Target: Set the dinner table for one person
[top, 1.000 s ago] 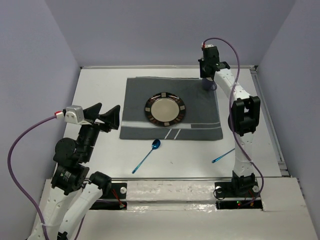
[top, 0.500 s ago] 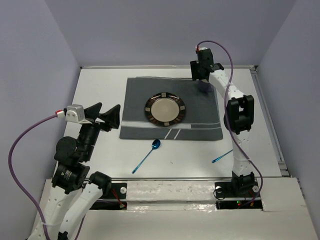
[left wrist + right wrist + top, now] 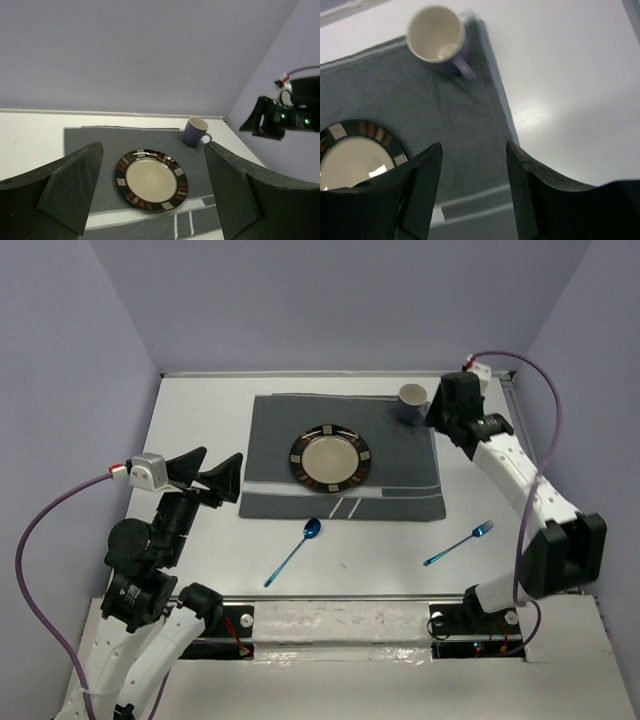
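Observation:
On the white dinner table (image 3: 200,420) lies a dark grey placemat (image 3: 400,475) with a brown-rimmed plate (image 3: 331,457) at its middle. A purple mug (image 3: 412,400) stands upright on the mat's far right corner. A blue spoon (image 3: 295,552) and a blue fork (image 3: 460,542) lie on the table in front of the mat. My right gripper (image 3: 436,413) hovers just right of the mug, open and empty (image 3: 472,150); the mug (image 3: 437,35) is apart from it. My left gripper (image 3: 208,472) hangs at the left, open and empty (image 3: 152,150), facing the plate (image 3: 151,179).
Pale lavender walls close the table on three sides. A metal rim (image 3: 540,490) runs along the right edge. The right arm's elbow (image 3: 560,550) reaches out over the near right side of the table.
The right gripper opened and pulled back to the right; its arm swung outward, uncovering the fork. The mug stays on the mat. The left arm held still.

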### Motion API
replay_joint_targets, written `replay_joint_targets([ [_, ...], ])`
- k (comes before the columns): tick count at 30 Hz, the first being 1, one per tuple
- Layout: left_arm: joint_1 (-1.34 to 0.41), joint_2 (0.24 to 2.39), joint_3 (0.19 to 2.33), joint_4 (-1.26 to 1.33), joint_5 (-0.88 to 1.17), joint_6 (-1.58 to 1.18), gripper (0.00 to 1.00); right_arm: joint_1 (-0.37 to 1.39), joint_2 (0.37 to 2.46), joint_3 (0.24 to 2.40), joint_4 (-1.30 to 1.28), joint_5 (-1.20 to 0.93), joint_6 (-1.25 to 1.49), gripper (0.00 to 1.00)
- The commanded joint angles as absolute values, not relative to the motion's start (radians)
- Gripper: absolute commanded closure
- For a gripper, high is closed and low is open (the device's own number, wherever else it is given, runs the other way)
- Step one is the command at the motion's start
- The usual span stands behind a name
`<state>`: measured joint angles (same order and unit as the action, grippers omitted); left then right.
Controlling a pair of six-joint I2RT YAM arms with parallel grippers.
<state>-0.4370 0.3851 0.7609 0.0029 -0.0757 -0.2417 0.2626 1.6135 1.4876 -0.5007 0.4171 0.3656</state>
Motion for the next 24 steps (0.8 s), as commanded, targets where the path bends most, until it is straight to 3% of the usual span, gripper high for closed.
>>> replay_joint_targets([
  [1, -0.468, 0.342, 0.759, 0.058, -0.064, -0.241, 0.06, 0.221, 1.392, 1.116, -0.552, 0.515, 0.722, 0.43],
  [5, -0.497, 0.327, 0.761, 0.057, -0.074, -0.236, 0.06, 0.155, 1.192, 0.785, -0.604, 0.474, 0.888, 0.47],
  [8, -0.518, 0.318, 0.762, 0.052, -0.089, -0.235, 0.06, 0.065, 1.092, 0.665, -0.623, 0.421, 0.954, 0.47],
  [18, -0.558, 0.288, 0.764, 0.049, -0.1, -0.23, 0.06, 0.051, 1.042, 0.635, -0.796, 0.338, 1.023, 0.45],
  [24, -0.574, 0.285, 0.767, 0.045, -0.113, -0.224, 0.06, 0.051, 1.037, 0.65, -0.838, 0.331, 1.011, 0.52],
])
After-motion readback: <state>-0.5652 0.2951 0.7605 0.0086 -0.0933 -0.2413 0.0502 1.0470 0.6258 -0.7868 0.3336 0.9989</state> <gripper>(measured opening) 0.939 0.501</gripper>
